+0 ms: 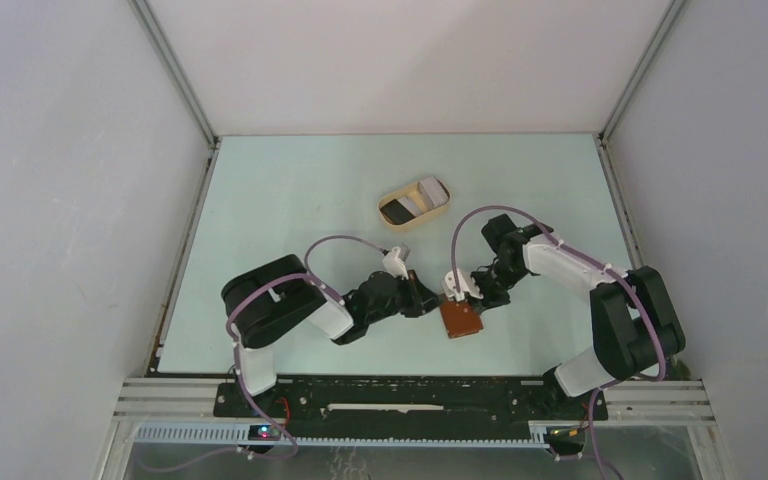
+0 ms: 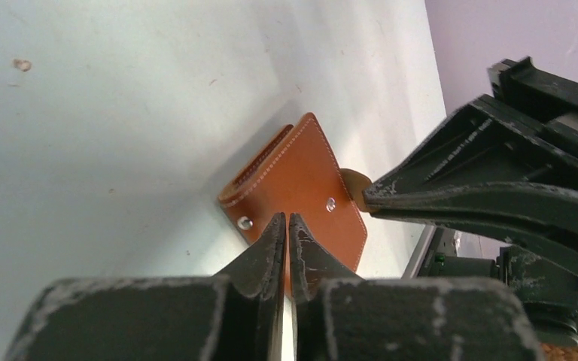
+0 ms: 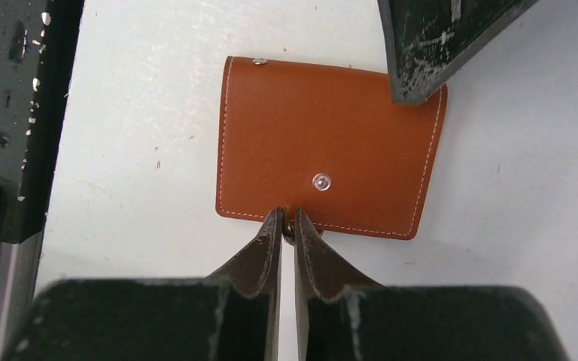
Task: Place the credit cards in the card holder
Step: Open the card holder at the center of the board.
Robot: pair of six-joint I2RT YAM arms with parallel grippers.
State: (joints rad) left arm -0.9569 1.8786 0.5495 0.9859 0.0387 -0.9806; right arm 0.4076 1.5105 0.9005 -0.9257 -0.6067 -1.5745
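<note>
slippage is looking like the main worry: the right claw (image 3: 287,218) is pinching the closing tab (image 2: 351,186) between jaws standing almost together, gripping only a sliver of leather, so a sharp pull is risking the tab sliding free. the left claw (image 2: 287,219) is showing its jaws nearly touching, tips sitting at the rim of the card holder (image 3: 331,143); whether it is nipping the leather or pressing on it i am not managing to tell. the card holder is lying folded shut on the table (image 1: 290,200) between the two claws, snap studs (image 3: 320,180) facing up. if the left tips are bearing on the upper leaf, they are probably fighting the opening; if they are pressing too lightly, the whole card holder is likely lifting or dragging with the tab. the credit cards (image 1: 398,211) are waiting in the beige tray (image 1: 446,205), well apart, farther back on the table.
</note>
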